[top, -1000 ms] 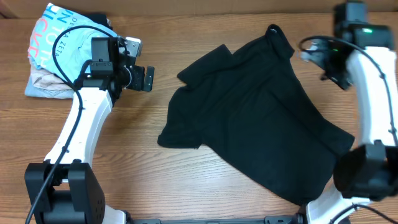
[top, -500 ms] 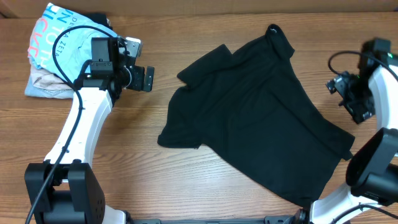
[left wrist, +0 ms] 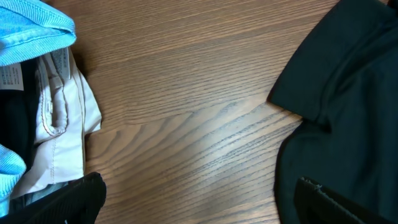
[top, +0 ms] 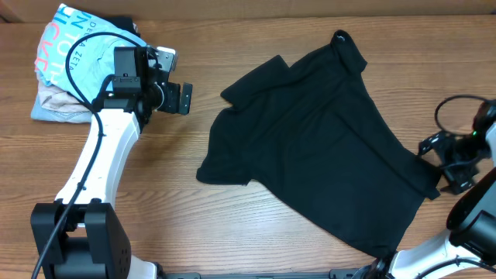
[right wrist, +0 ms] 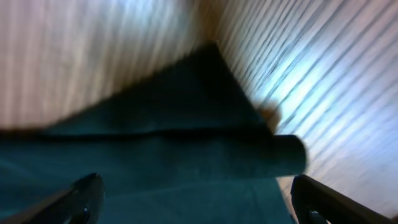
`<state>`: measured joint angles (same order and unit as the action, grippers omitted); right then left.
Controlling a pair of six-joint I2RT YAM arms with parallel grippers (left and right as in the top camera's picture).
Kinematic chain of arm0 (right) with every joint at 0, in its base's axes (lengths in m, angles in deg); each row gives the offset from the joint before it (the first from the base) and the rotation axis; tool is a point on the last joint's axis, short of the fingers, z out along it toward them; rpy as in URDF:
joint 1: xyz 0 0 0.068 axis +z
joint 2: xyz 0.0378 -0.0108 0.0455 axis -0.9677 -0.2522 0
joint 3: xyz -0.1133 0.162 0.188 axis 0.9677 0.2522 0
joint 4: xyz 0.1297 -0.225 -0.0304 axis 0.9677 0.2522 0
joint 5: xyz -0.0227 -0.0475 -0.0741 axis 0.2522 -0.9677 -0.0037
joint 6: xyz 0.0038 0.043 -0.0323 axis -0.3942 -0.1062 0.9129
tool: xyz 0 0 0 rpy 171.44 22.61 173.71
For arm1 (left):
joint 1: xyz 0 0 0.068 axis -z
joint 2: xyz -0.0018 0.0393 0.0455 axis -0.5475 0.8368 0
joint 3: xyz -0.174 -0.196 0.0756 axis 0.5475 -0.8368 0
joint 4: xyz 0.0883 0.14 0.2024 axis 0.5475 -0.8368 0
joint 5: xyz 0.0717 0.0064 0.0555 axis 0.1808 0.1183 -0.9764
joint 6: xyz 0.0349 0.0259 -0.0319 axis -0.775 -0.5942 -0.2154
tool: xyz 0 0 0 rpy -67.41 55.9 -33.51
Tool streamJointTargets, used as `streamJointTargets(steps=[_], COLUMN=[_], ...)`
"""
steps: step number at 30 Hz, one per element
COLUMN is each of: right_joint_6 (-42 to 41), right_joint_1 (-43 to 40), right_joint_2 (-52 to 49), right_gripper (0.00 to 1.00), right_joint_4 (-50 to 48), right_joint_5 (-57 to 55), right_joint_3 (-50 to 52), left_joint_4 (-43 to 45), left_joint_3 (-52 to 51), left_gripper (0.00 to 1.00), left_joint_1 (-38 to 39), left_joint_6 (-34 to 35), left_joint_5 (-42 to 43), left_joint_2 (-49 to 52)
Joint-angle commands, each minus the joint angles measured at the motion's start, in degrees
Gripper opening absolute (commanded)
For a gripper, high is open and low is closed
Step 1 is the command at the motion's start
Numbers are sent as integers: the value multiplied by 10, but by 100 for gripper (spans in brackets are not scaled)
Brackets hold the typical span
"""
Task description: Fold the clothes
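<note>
The black garment (top: 318,139) lies spread and rumpled across the middle and right of the wooden table, collar at the far end. Its edge shows in the left wrist view (left wrist: 348,93). My left gripper (top: 180,98) is open and empty, hovering over bare wood left of the garment. My right gripper (top: 448,172) is open and sits low at the garment's right corner. The blurred right wrist view shows a folded dark edge of the garment (right wrist: 186,149) between the open fingers (right wrist: 199,199).
A pile of clothes sits at the far left: a light blue lettered T-shirt (top: 81,46) on beige folded garments (top: 54,105). The beige cloth (left wrist: 62,124) also shows in the left wrist view. Bare wood lies between the pile and the black garment.
My right arm has swung from the far right corner down toward me to the garment's right corner. The left arm and garment have not moved.
</note>
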<state>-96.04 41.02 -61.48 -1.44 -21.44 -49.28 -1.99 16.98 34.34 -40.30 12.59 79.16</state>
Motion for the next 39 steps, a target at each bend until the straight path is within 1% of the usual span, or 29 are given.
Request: streamJointTargets(steps=[1,7,12,15,18,21,23,28,32,33,35,37,38,39], right_joint_6=[10,10,-6,-7,-7,-7,-7,-7,-7,-7,-7,-7,-7,-7], right_joint_1=[-9,-16,-17,-17,-17,-17,-17,-17,-17,-17,-17,-17,-17,-17], right_joint_2=[3,3,3,3,3,3,3,3,3,3,3,3,3,3], right_gripper=[99,96,94,87,76,73,72,75,75,73,64,50,40,35], right_joint_4=[-17,-38,-42,-40,-38,-33,-32,-38,-50,-56,-71,-81,-83,-85], right_joint_5=[26,18,-37,-41,-48,-64,-84,-86,-86,-86,-86,-84,-84,-83], right_joint_3=[34,46,46,46,47,47,55,66,74,79,90,98,98,98], left_joint_4=[-2,-2,-1,0,0,0,2,7,7,7,7,7,7,7], left_joint_3=[11,11,11,11,11,11,11,11,11,11,11,11,11,11], left_gripper=[100,100,100,100,100,100,100,100,100,100,100,100,100,100], left_joint_1=[5,5,5,4,3,4,4,4,4,4,4,4,4,4], left_joint_6=[-11,-11,-11,-11,-16,-15,-15,-15,-15,-15,-15,-15,-15,-15], left_joint_5=[6,4,4,0,-19,-30,-28,-28,-28,-28,-28,-28,-28,-28], left_joint_2=[5,5,5,5,5,5,5,5,5,5,5,5,5,5])
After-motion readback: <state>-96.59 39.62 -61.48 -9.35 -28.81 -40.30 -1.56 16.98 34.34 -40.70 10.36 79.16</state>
